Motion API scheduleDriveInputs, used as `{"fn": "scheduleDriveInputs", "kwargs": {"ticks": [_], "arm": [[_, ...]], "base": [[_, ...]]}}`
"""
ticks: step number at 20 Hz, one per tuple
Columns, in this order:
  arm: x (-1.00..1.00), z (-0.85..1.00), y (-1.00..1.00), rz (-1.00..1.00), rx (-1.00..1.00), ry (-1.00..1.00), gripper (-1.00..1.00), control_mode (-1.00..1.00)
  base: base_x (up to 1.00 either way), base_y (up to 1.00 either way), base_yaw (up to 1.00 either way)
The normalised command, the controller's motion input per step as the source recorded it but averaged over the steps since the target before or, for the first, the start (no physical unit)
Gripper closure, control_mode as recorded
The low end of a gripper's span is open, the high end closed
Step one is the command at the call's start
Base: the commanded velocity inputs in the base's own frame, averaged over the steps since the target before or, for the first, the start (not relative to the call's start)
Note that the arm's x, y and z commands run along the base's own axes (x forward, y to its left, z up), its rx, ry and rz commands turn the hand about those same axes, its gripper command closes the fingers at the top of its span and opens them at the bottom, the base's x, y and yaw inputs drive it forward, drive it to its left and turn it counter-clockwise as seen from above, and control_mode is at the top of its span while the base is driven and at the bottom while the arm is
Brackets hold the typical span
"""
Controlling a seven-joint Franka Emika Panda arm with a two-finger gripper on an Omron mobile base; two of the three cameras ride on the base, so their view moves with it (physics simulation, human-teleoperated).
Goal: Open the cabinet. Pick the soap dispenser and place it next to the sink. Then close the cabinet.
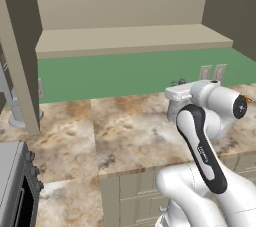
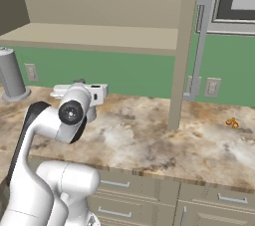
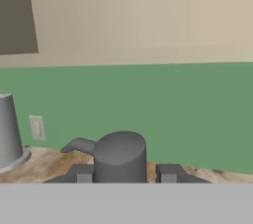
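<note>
Beige cabinet (image 1: pixel 135 38) open — soap dispenser (image 3: pixel 120 155) between claw (image 3: pixel 126 172) fingertips.

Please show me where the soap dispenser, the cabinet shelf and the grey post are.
soap dispenser (image 3: pixel 120 156): hand view, front of its round body.
cabinet shelf (image 1: pixel 130 38): left base view, bare top surface.
grey post (image 2: pixel 11 73): right base view, upright cylinder.

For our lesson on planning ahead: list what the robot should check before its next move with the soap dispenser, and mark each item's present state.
1. Soap dispenser sits between the gripper fingers: ok.
2. Dispenser upright: ok.
3. Cabinet doors swung open, out of the arm's way: ok.
4. Bare counter under the hand: ok.
5. Spot next to the sink located: cannot tell.
</note>
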Motion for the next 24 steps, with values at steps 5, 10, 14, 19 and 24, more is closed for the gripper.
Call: {"fn": "scheduleDriveInputs", "kwargs": {"ticks": [5,10,14,19,24], "arm": [[-0.39,-0.01,0.0,0.02,0.0,-0.01,1.0,-1.0],[-0.06,0.0,0.0,0.01,0.0,0.0,1.0,-1.0],[0.0,0.0,0.0,0.0,0.0,0.0,1.0,-1.0],[0.0,0.0,0.0,0.0,0.0,0.0,1.0,-1.0],[0.0,0.0,0.0,0.0,0.0,0.0,1.0,-1.0]], "base": [[0.0,0.0,0.0],[0.0,0.0,0.0],[0.0,0.0,0.0],[0.0,0.0,0.0],[0.0,0.0,0.0]]}}
